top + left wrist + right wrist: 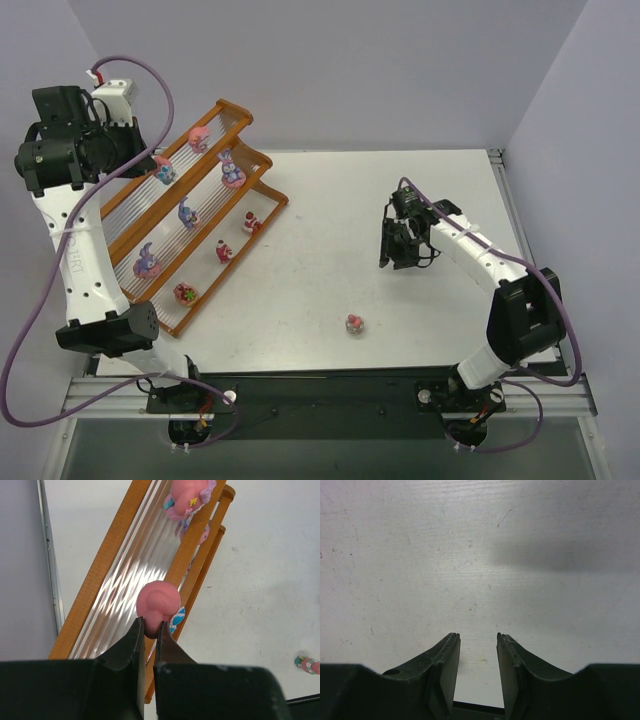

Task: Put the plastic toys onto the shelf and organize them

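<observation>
The left claw (150,630) was pinching a pink figurine (158,600) at the top tier of the shelf (236,108), which stood at 10 o'clock on the surface (330,200). Seven other figurines (232,170) sat on its tiers. The right claw (477,645) hung spread and empty toward 3 o'clock, and one loose figurine (354,323) lay at 6 o'clock.

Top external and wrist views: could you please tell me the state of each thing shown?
left gripper, shut on pink toy, over top tier of shelf
right gripper, open, empty, above the table
shelf, seven toys resting free on its tiers
loose toy, on the table, untouched
</observation>
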You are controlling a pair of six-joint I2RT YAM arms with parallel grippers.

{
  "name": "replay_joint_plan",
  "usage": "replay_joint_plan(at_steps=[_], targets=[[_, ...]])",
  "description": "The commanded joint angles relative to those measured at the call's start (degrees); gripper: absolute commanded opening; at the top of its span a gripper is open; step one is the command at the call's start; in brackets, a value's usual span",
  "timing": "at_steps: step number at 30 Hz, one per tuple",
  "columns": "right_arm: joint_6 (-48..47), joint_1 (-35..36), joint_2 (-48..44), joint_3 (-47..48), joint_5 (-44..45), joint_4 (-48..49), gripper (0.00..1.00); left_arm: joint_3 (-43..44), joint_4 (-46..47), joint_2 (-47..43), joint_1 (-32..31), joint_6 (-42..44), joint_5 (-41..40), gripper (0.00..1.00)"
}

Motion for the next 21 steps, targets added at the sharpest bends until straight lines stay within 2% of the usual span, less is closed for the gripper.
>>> replay_joint_plan(at_steps=[1,9,18,21], targets=[[-0.4,-0.4,1.2,2.3,-0.4,-3.0,0.36,0.6,-0.1,0.9,0.4,1.7,-4.6,0.0],[-0.6,-0.4,2.5,1.9,-0.6,-3.0,0.36,-3.3,0.4,-1.4,0.2,3.5,-9.9,0.0],[-0.4,-0.4,3.5,1.9,-0.4,-3.0,0.35,-0.2,0.6,1.3,0.1,4.6,-9.5,0.0],[-0.4,-0.4,3.7,2.0,-0.4,-3.0,0.35,0.5,0.8,1.5,0.1,5.7,-8.5,0.04]])
